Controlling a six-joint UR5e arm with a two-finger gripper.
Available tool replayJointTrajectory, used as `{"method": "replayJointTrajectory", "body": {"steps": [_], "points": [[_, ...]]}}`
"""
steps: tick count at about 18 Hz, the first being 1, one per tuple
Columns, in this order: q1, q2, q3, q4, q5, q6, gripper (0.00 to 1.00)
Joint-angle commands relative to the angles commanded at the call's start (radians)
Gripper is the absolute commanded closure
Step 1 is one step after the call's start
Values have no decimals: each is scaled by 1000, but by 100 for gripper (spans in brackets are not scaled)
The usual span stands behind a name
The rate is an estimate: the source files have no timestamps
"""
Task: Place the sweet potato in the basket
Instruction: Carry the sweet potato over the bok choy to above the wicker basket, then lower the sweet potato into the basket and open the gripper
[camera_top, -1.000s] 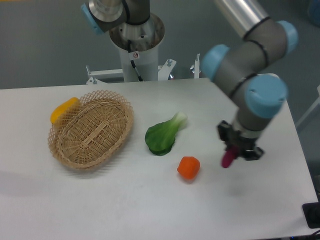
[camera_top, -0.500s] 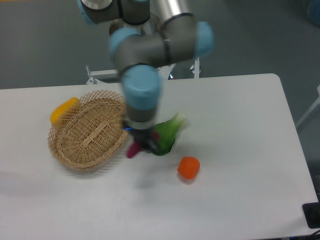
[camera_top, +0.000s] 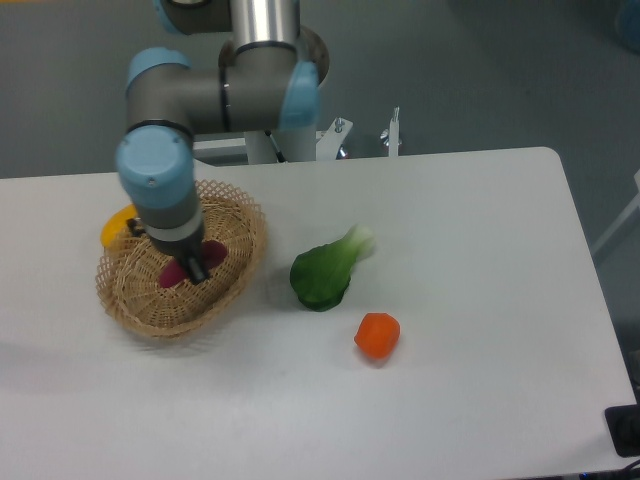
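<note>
Camera view, from above and in front of a white table (camera_top: 470, 400). Grey robot arm with light-blue joint caps reaching down from the upper left, wrist over the basket (camera_top: 232, 290). Gripper (camera_top: 193, 268) above the basket, dark fingers closed on the sweet potato (camera_top: 212, 255) (magenta showing on both sides of the fingers, left end well above the basket floor, right end slightly higher). Cannot tell whether the sweet potato touches the wicker. Basket oval, light tan, woven, with a looped rim, sitting on the left part of the table. Yellow vegetable (camera_top: 117, 226) just beside the basket's upper-left rim, partly hidden by the arm. Green leafy vegetable (camera_top: 325, 273) with a pale stem near the table's middle, to the right of the basket and apart from it. Round orange vegetable (camera_top: 377, 335) lower right of the green one, near but not touching. Arm base post beyond the far table edge.
</note>
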Motion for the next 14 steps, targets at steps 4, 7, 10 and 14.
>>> {"method": "replayJointTrajectory", "body": {"steps": [4,7,10,14], "points": [[-9,-9,-35,26,-2,-8,91],[-9,-17,-28,28,-2,-8,83],[-9,-23,-31,49,0,-6,64],[-6,-17,-25,54,2,0,21]]}}
